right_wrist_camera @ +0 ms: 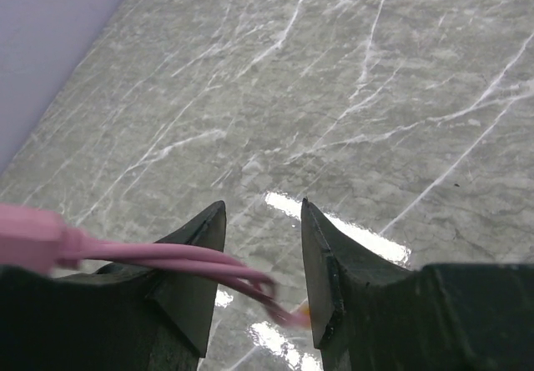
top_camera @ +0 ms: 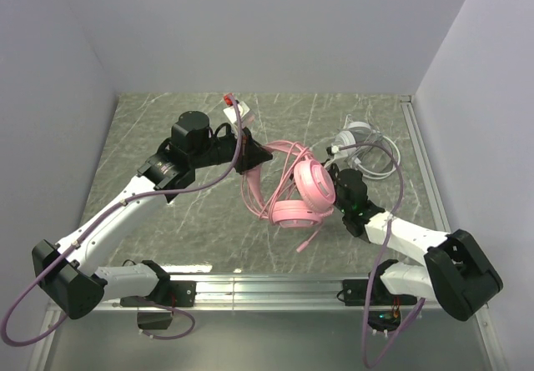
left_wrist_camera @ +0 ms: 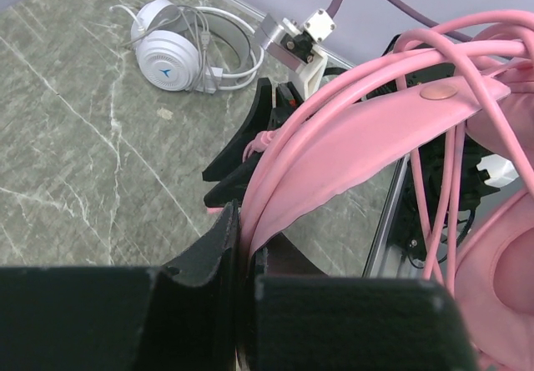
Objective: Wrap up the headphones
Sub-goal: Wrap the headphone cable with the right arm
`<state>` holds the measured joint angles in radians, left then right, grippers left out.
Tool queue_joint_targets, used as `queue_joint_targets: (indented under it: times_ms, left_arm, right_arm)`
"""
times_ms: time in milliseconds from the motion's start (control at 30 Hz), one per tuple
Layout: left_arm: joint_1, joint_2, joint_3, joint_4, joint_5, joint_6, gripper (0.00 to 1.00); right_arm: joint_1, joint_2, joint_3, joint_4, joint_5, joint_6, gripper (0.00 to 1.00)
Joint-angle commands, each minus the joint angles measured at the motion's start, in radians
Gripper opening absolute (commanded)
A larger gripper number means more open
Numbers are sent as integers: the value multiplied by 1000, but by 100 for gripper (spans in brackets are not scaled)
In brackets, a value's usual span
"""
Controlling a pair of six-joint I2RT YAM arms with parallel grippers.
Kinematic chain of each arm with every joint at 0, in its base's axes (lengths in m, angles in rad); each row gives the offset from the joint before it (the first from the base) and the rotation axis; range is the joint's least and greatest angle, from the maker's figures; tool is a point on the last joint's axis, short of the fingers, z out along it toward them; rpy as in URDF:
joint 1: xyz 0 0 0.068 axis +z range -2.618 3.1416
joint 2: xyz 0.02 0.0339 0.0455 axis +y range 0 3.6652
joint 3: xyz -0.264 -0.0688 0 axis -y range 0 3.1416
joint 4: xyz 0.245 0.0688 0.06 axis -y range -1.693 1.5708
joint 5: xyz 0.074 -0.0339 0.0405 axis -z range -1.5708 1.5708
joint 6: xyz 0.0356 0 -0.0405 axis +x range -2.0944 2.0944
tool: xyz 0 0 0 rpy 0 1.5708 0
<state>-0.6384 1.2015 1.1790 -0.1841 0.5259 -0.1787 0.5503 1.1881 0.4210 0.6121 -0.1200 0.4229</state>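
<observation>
The pink headphones (top_camera: 302, 194) hang lifted over the middle of the table, cups toward the right arm. My left gripper (top_camera: 254, 158) is shut on their pink headband (left_wrist_camera: 367, 137), which runs out from between the black fingers (left_wrist_camera: 219, 246). Several loops of pink cord (left_wrist_camera: 467, 33) lie across the band. My right gripper (right_wrist_camera: 263, 207) stands open beside the cups (top_camera: 338, 179). A doubled stretch of pink cord (right_wrist_camera: 167, 256) crosses its gap, with its blurred end near the right finger. The white-grey headphones (top_camera: 360, 144) lie flat at the back right, thin cord bunched beside them (left_wrist_camera: 171, 54).
White walls close in the marble table (top_camera: 167, 129) on three sides. An aluminium rail (top_camera: 267, 288) runs along the near edge between the arm bases. Purple cables (top_camera: 209, 179) arc over the left arm. The right arm's wrist mount (left_wrist_camera: 304, 42) sits close behind the pink band.
</observation>
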Motion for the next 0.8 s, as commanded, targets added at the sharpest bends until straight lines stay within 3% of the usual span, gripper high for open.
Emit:
queue_joint_targets:
  times_ms: [0,533,767]
  left_arm:
    - [5,-31,68,104,19,-73,0]
    - [14,-33,73,104,0,-84,0]
    - [19,-36,71,107,-6,-91,0]
  right_arm:
    - [8,16,-24,83,22,20,48]
    - [48,107,-45,153,46,36,41]
    - [83,160,-70,192,66,56,32]
